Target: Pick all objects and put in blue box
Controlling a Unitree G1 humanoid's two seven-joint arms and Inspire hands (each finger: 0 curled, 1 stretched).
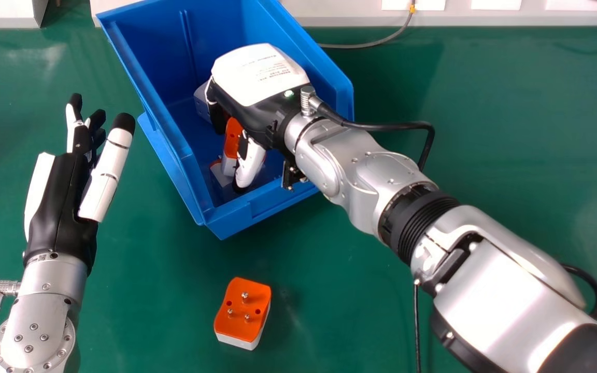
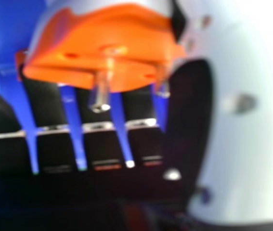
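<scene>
Stock: one gripped, one loose

Orange-and-white plastic three-pin adapter, one: gripped by the right hand's curled fingers inside the blue plastic box. Matching loose adapter, one: lay on the green worktop before the box's near edge, long axis roughly near-to-far, right hand nearer. Left hand, open. Box also held one partly hidden adapter, one grey block.

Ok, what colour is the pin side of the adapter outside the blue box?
Its pin side is orange, best seen in the head view.

Our green table carries the blue box, upper centre of the frame, and an orange-and-white plug adapter, pins up, lower centre. Near the top we see a grey cable curving across it.
</scene>
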